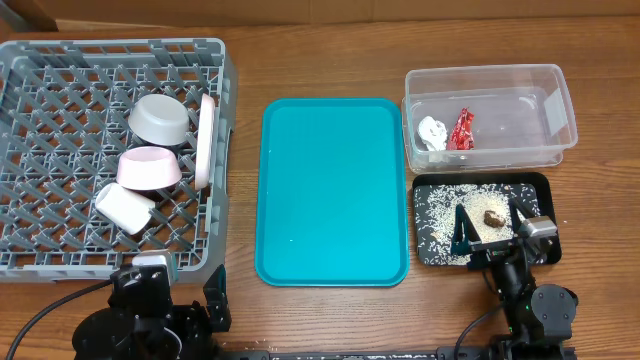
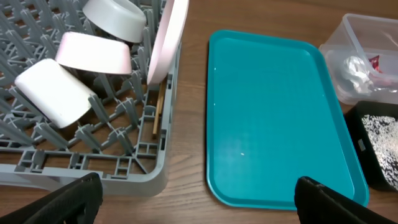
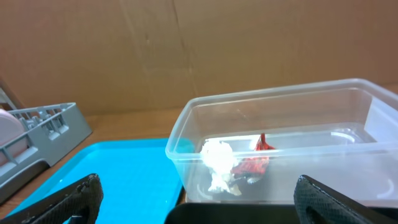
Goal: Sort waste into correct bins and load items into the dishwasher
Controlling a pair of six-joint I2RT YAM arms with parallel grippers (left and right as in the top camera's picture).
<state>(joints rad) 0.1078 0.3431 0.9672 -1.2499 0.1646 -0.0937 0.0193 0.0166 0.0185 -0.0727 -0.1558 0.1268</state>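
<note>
- Nearest the lens, the left fingers (image 2: 62, 202) are spread wide and hold nothing. They hang above the table (image 1: 240, 60) at the near right corner of the dish rack (image 1: 60, 250), touching none of its contents.
- Rack contents: a white cup (image 1: 125, 208) lies nearest the left fingers, then a pink cup (image 1: 150, 168) and a grey-white bowl (image 1: 160, 118) farther back, all tipped on their sides.
- A pale pink plate (image 1: 206, 140) stands on edge along the rack's right side, with the chopsticks (image 2: 158, 112) slotted just below it.
- A teal tray (image 1: 335, 190) lies bare between the rack and the bins.
- The clear tub (image 1: 555, 110) at far right holds the white tissue (image 1: 432, 132) and the red wrapper (image 1: 462, 130) side by side.
- The black tray (image 1: 545, 185), nearer than the tub, holds scattered rice (image 1: 435, 215) and the brown lump (image 1: 493, 216).
- The right fingers (image 3: 339, 202) are spread wide and grip nothing. From overhead they sit over the black tray with the lump between them; they are well above it, not touching.
</note>
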